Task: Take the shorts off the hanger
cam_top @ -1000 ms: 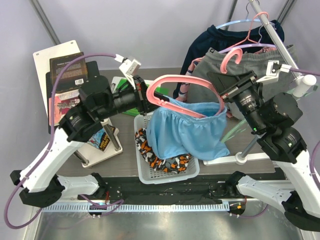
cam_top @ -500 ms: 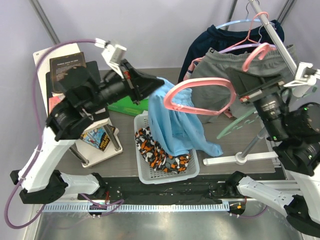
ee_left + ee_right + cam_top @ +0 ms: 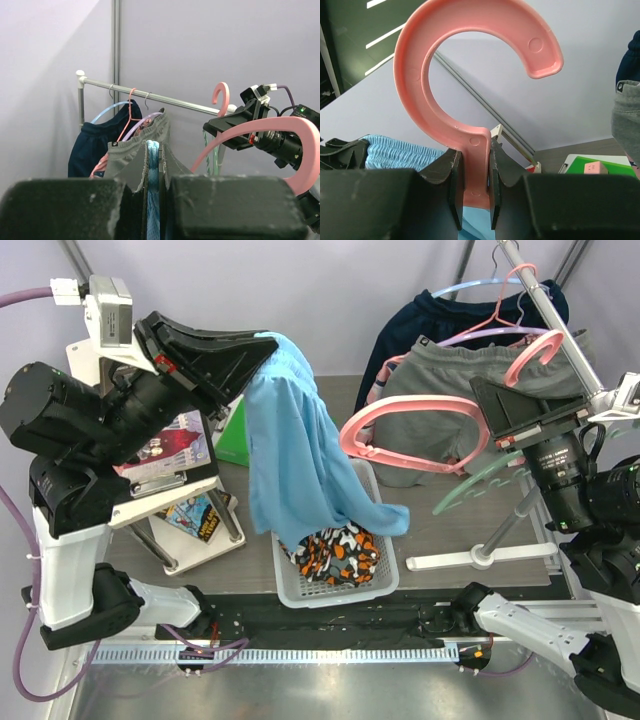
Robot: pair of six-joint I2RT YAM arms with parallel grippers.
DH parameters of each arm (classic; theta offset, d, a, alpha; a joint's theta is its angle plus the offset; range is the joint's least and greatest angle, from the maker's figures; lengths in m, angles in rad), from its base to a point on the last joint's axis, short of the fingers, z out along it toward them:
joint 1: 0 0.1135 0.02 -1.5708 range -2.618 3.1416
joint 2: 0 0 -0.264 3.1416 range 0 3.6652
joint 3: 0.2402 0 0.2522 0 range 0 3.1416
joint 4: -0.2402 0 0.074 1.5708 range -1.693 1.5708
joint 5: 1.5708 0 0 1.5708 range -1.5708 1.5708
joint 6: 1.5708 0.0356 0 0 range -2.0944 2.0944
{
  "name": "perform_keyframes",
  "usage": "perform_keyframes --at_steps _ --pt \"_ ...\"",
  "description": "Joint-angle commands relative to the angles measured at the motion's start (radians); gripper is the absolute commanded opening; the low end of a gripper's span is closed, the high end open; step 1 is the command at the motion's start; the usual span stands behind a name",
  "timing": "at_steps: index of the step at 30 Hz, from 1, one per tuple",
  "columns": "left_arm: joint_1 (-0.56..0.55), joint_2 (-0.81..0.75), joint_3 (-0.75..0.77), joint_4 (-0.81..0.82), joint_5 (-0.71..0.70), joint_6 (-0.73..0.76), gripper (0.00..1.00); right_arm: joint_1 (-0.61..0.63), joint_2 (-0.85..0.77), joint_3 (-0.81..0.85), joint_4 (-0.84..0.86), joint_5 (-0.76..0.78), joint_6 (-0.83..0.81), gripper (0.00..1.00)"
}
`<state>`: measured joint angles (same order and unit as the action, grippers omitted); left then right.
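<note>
My left gripper (image 3: 266, 348) is raised high at the left and shut on the waistband of the light blue shorts (image 3: 295, 455). They hang down free of the hanger, their lower end in the air above the white basket (image 3: 386, 578). In the left wrist view the blue cloth (image 3: 152, 170) is pinched between the fingers. The camouflage shorts (image 3: 335, 550) lie in the basket. My right gripper (image 3: 492, 418) is shut on the bare pink hanger (image 3: 400, 412), held level to the right of the blue shorts. The right wrist view shows the hanger's hook (image 3: 427, 65) standing up out of my right gripper (image 3: 472, 167).
Grey shorts (image 3: 440, 380) and a dark navy garment (image 3: 410, 320) hang on the rail (image 3: 545, 300) at the back right. A green hanger (image 3: 480, 485) sits under my right gripper. A stand with books (image 3: 170, 450) and a green box (image 3: 235, 435) are at the left.
My left gripper rose up and to the left, pulling the blue shorts off the pink hanger. My right gripper drew the hanger to the right.
</note>
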<state>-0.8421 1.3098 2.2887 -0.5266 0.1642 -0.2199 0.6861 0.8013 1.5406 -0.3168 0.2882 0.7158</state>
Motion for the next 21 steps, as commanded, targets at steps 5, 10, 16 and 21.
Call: perform_keyframes --at_steps 5,10,16,21 --pt "0.005 0.002 0.052 0.1 -0.006 -0.009 0.0 0.0 0.044 0.041 0.022 0.002 -0.024 0.01" --pt "0.005 0.006 0.052 0.114 0.015 -0.035 0.0 -0.002 0.05 0.044 0.022 -0.003 -0.027 0.01" --pt "0.005 0.04 0.219 0.077 -0.025 0.054 0.0 -0.002 0.039 0.042 0.015 -0.001 -0.035 0.01" --pt "0.005 0.005 0.106 0.097 -0.045 0.05 0.0 0.0 0.038 0.038 0.013 0.005 -0.039 0.01"
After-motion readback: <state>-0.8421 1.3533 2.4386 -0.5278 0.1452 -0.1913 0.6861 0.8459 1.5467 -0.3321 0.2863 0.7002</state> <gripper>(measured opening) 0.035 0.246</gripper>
